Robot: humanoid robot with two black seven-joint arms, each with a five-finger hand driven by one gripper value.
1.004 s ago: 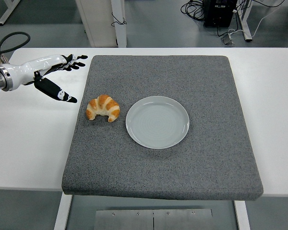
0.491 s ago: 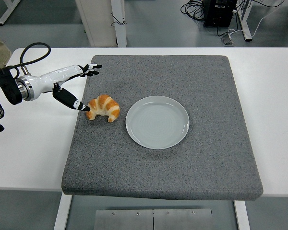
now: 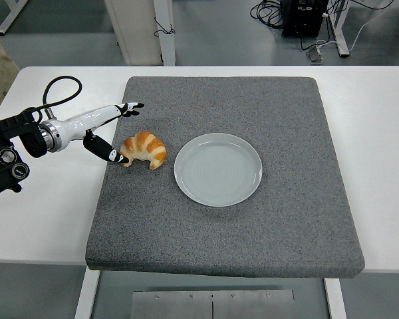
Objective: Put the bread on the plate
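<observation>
The fingers (image 3: 128, 107) of my left hand (image 3: 105, 126) were spread wide and held nothing. The long ones pointed out flat over the left edge of the grey mat (image 3: 226, 219), up past the croissant (image 3: 143, 149). The thumb (image 3: 106, 152) reached down lower, and its black tip was right at the left end of the croissant. I could not tell if the tip was touching it or was just beside it.

The hand was white on the back with black tips. Its arm (image 3: 16, 143) came in from the left side, black and thick, with a black cable (image 3: 56, 90) looping up above it over the white table (image 3: 40, 206).

The croissant lay on the mat, on its left part. It was golden brown with pale stripes, and it curved like a little moon with both ends pointing toward me. It was not on the plate. The plate (image 3: 218, 169) was round and pale, and it sat flat near the middle of the mat. The croissant was just to the left of the plate, close to the rim, with a thin strip of grey mat showing between them.

The mat covered most of the table, and its front edge hung at the table's near side. I did not see my right hand at all.
</observation>
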